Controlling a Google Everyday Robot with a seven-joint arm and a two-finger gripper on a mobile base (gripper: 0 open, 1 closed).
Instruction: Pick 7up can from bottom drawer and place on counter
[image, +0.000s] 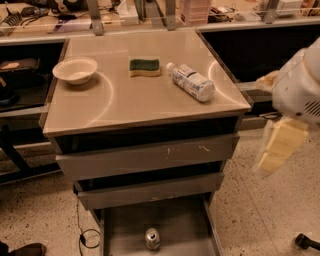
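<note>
Gripper (280, 146) of the robot arm (300, 85) hangs, seemingly angled downward, off the right edge of the counter (145, 102), level with the drawers (150, 157) below it; it is spread wide open. Well below the counter, the 7up can (152, 238) stands upright in the open bottom drawer (185, 225), well apart from the gripper
</note>
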